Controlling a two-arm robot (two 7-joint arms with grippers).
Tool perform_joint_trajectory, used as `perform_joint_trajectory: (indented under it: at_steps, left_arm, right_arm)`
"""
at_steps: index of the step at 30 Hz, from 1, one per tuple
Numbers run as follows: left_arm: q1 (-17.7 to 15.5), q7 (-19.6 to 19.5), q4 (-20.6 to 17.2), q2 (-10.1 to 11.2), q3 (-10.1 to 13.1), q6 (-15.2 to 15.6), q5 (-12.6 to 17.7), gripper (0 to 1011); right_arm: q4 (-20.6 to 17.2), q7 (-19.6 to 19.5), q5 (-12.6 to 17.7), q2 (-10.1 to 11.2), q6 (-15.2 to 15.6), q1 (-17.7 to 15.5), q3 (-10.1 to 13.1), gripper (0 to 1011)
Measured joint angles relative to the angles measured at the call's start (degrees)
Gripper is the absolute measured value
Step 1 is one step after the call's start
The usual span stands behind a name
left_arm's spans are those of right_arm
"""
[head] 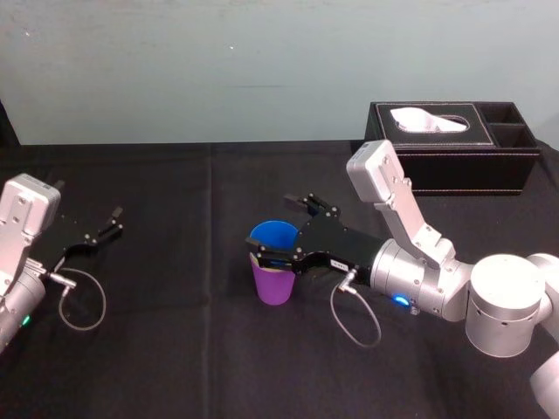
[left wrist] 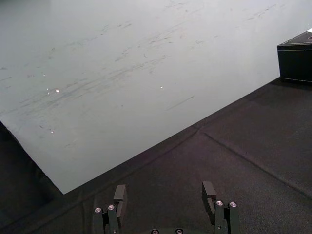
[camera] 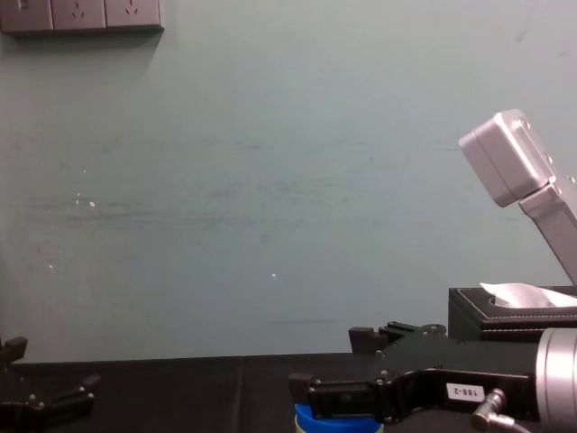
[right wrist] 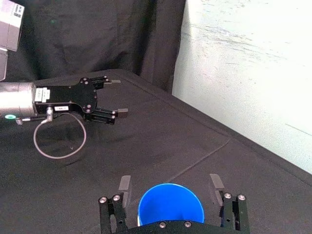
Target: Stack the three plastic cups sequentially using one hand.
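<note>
A bright blue cup (head: 272, 234) stands nested upright inside a purple cup (head: 275, 286) on the black table, a little right of centre. My right gripper (head: 275, 230) reaches in from the right and straddles the blue cup's rim. In the right wrist view the blue cup (right wrist: 170, 209) sits between the fingers of the right gripper (right wrist: 169, 183) with a gap on each side, so the gripper is open. From the chest view, the right gripper (camera: 326, 361) hangs just above the blue rim (camera: 315, 419). My left gripper (head: 113, 220) rests at the far left, open and holding nothing.
A black tissue box (head: 454, 148) stands at the back right, behind my right arm. A cable loops beside each wrist. The pale wall rises right behind the table's far edge. The left gripper (left wrist: 165, 192) faces bare black cloth.
</note>
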Motion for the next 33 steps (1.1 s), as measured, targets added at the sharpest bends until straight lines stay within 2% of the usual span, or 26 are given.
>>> perform_joint_trajectory:
  at_steps: [12,26,33]
  left_arm:
    - [0.0,0.0,0.0,0.0,0.0,0.0,0.0,1010]
    - [0.0,0.0,0.0,0.0,0.0,0.0,0.0,1010]
    - [0.0,0.0,0.0,0.0,0.0,0.0,0.0,1010]
  right_arm:
    - [-0.06,0.0,0.05,0.02,0.04,0.0,0.03,1000]
    - [-2.2,-3.15,1.14,0.52,-3.32,-3.88,5.2,1000]
    - [-2.45,-7.03,-1.55,1.15,-5.43,-6.24,8.19,1000]
